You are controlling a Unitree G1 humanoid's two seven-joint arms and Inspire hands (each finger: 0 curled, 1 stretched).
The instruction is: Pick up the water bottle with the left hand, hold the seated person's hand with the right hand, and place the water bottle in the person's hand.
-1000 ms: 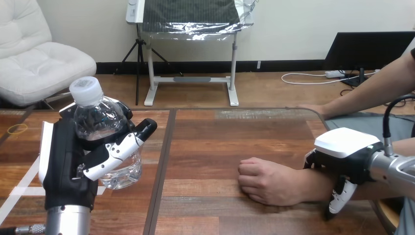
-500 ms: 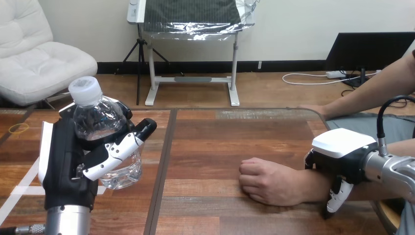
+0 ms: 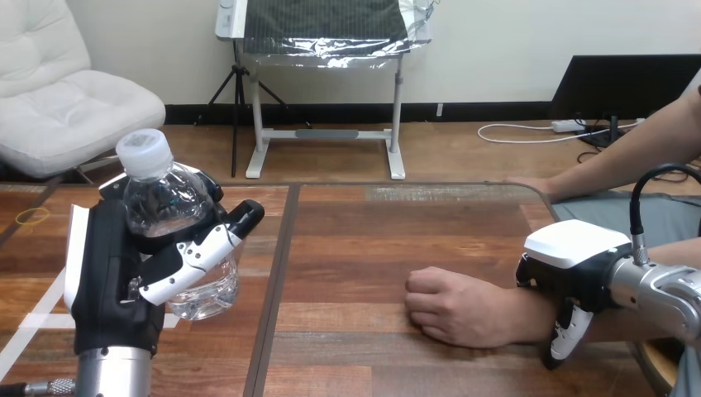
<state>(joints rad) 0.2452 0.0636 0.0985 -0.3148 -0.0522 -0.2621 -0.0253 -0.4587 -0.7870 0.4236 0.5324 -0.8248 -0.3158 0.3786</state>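
Observation:
A clear water bottle (image 3: 169,203) with a white cap stands upright in my left hand (image 3: 116,273), held above the table's left part; my fingers and thumb are curled round its body. The person's hand (image 3: 455,308) lies as a loose fist, knuckles up, on the table right of the middle. My right hand (image 3: 570,269) sits over the person's wrist at the right, its fingers curled down round the near side of the wrist.
The wooden table (image 3: 372,240) has a dark seam running down its middle-left. A yellow rubber band (image 3: 31,217) lies at the far left. The person's other hand (image 3: 529,184) rests at the table's far right edge.
My right hand has shifted slightly left along the person's wrist. The bottle and my left hand have stayed put.

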